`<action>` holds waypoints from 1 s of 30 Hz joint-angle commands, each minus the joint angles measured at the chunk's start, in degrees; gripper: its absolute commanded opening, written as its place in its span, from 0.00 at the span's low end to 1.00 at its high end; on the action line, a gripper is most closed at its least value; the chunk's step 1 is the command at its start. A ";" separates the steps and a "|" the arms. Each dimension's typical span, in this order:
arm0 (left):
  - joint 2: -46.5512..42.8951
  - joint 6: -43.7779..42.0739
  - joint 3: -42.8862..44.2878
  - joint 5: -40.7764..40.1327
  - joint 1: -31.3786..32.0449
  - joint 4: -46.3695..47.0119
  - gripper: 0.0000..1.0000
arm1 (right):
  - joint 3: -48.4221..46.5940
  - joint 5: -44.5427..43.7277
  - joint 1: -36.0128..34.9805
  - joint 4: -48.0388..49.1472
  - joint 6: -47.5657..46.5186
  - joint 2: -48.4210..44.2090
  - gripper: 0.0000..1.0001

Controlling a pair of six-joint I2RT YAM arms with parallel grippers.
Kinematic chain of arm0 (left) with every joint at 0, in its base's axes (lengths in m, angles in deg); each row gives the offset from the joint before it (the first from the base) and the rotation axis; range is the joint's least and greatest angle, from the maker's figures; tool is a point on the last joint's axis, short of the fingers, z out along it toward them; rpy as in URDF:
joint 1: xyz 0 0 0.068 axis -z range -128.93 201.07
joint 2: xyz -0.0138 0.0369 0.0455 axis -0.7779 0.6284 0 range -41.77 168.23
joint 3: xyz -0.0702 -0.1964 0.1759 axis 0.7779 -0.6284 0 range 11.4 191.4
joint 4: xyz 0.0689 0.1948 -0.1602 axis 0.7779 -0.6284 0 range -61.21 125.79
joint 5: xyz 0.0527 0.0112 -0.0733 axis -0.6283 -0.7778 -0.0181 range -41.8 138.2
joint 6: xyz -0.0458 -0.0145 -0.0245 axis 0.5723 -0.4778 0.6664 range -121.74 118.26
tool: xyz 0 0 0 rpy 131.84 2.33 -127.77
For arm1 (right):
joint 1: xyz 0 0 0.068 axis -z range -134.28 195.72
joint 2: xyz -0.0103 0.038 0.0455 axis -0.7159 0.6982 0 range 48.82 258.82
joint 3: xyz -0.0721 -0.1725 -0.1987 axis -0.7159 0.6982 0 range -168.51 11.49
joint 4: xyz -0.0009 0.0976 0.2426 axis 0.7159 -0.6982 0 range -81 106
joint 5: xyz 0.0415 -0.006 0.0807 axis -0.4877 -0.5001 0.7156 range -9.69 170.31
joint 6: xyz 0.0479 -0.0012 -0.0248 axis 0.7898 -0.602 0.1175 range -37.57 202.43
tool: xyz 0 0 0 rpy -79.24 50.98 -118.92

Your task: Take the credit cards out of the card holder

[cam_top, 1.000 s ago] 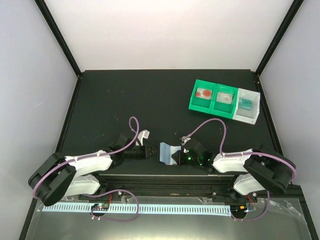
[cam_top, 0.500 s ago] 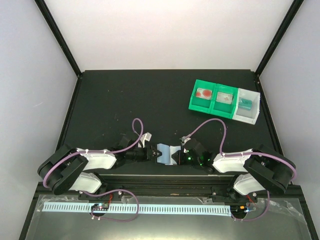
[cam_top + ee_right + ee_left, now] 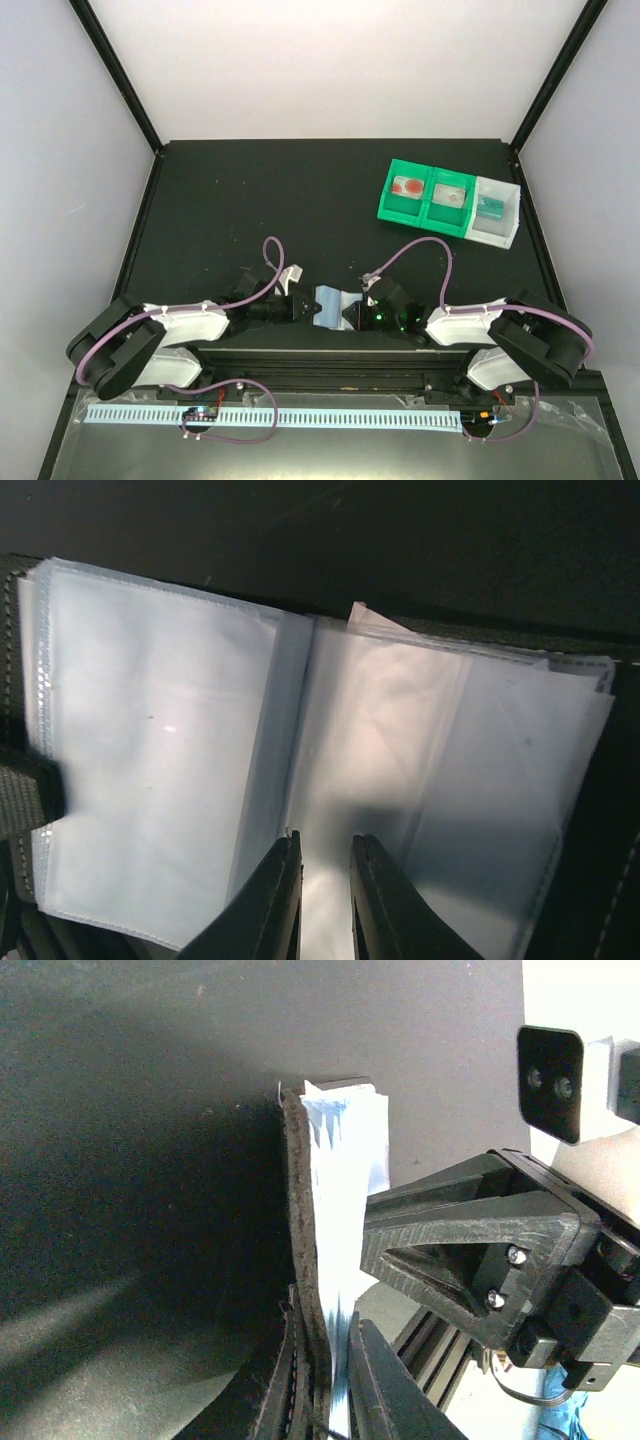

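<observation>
- Nearest to the arm bases, the card holder (image 3: pixel 330 303) lies open on the dark worktop (image 3: pixel 250 200), just between the two claws.
- The left claw (image 3: pixel 335 1405) is closed on the left end of the card holder. Its own camera shows the black cover (image 3: pixel 296 1260) and the pale leaves passing between the two fingers.
- The right claw (image 3: pixel 322 885) has its fingers almost together, with nothing between them. I judge that it grips nothing yet.
- Whether credit cards sit inside these sleeves I cannot tell; the plastic looks whitish and shiny.
- What could go wrong: the sleeve is thin and slippery, so a pull may bring the whole card holder along, or bend or tear the sleeve, while the card stays inside. If the left claw holds only the edge of the cover, the card holder may slide out of it.
- The right wrist view shows the spread sleeves, which the top view gives only as a small pale patch. The left wrist view alone shows the card holder edge-on, with the leaves in a stack.
- Only the top view shows the far side: a green-and-white tray (image 3: pixel 420 224), well apart, with a teal card (image 3: pixel 489 206) in its white compartment.
</observation>
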 commanded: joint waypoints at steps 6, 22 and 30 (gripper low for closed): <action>-6.86 1.17 -2.20 0.76 0.74 0.32 0.09 | 0.38 1.02 -0.20 -6.38 -0.69 -0.94 0.17; -6.69 1.37 -2.63 2.37 0.97 1.71 0.10 | 0.35 0.76 -0.16 -6.83 -0.92 -0.86 0.19; -7.19 1.70 -2.79 2.33 0.93 1.39 0.02 | -0.17 2.02 -0.16 -7.95 -0.47 -2.55 0.23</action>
